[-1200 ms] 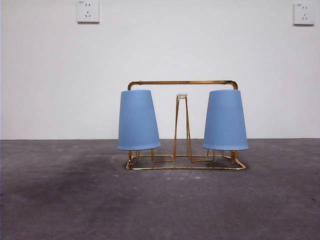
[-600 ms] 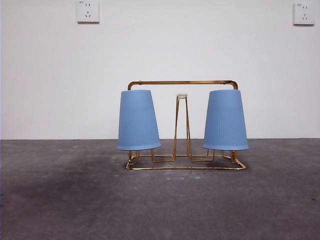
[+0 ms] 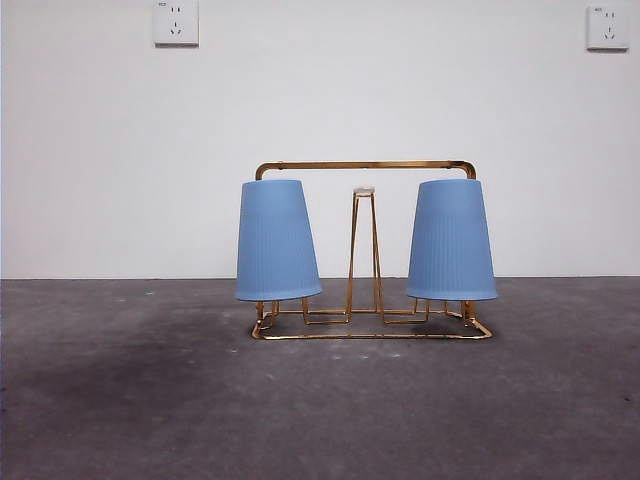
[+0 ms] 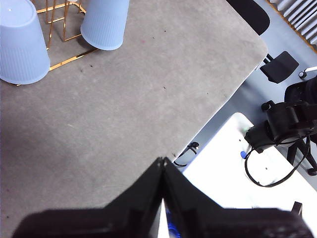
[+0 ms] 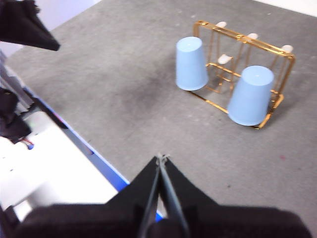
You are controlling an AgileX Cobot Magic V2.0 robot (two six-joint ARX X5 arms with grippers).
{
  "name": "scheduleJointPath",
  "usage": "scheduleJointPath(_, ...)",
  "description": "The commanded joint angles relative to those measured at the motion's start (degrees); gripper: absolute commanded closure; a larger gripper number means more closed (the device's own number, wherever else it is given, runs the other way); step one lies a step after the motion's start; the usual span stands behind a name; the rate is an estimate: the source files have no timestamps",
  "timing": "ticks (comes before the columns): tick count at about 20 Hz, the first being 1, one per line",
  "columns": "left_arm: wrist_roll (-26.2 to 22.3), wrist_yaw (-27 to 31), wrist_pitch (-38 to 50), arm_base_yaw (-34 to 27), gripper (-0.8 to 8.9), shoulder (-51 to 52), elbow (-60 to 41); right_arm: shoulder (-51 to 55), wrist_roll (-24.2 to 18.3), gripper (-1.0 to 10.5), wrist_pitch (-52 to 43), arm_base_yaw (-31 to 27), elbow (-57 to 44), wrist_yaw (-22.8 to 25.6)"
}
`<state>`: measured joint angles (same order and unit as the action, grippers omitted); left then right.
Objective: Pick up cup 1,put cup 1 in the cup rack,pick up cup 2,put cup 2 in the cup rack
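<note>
Hanging inverted on the cup rack [image 3: 365, 167], seemingly, two blue cups [image 3: 276, 242]; both grippers' jaws closed, empty.

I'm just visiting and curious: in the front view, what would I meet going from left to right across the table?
Left blue cup upside down on the gold cup rack → the rack's bare middle peg → right blue cup, also upside down on the rack.

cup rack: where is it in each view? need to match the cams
Front view: cup rack at centre, a blue cup on each end.
Left wrist view: only a corner of it shows, at the top left edge.
Right wrist view: whole rack, upper right.
Shared landmark: the two inverted blue cups.
</note>
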<state>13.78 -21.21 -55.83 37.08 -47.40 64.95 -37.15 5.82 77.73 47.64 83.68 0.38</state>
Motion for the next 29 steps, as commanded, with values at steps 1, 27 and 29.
scheduleJointPath(1, -0.37, -0.2, 0.2, 0.11, 8.21, 0.15, -0.24, 0.17, 0.17, 9.4, 1.25, -0.02, -0.07, 0.98)
scheduleJointPath(27, -4.39, 2.45, 4.63, -0.02, 8.14, -1.22, -0.24, 0.17, 0.17, 9.4, 1.25, -0.02, -0.07, 11.21)
scheduleJointPath(29, -7.45, 6.03, 6.95, -0.02, 8.14, -1.55, -0.24, 0.17, 0.17, 9.4, 1.25, -0.02, -0.07, 11.21)
